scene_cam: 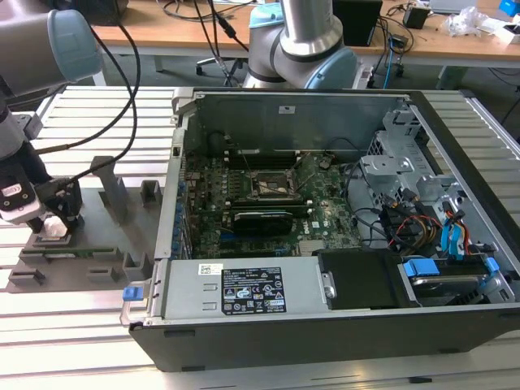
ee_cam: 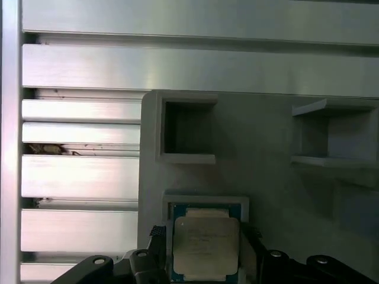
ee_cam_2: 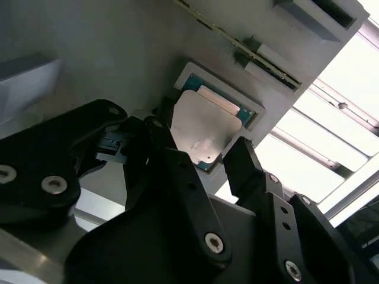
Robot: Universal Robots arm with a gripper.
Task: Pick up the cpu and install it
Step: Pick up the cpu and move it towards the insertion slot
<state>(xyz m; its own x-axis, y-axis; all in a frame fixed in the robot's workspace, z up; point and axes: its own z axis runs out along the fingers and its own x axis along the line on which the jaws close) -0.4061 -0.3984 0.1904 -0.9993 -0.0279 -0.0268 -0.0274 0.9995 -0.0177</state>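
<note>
One cpu [ee_cam: 204, 248]: flat in grey fixture [ee_cam: 266, 148] pocket, at the exterior view's lower left.
End effector [ee_cam: 203, 236]: open, straddling cpu, gripping nothing.
Handling: light, stiff, probably fragile underneath; take opposite edges.

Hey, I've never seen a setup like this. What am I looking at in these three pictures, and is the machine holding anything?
This is a robot arm with a gripper at its end. Its job is to pick up a computer chip and fit it into a computer.

The exterior view comes from a camera off the arm. At its left, the gripper is down at a grey fixture plate on a slotted metal table. At its right lies an open computer case with its circuit board exposed.

Both wrist views come from cameras riding on the arm. They show the cpu, a pale square chip, sitting in a recess of the plate with the gripper right at it. It is not gripped yet.
</note>
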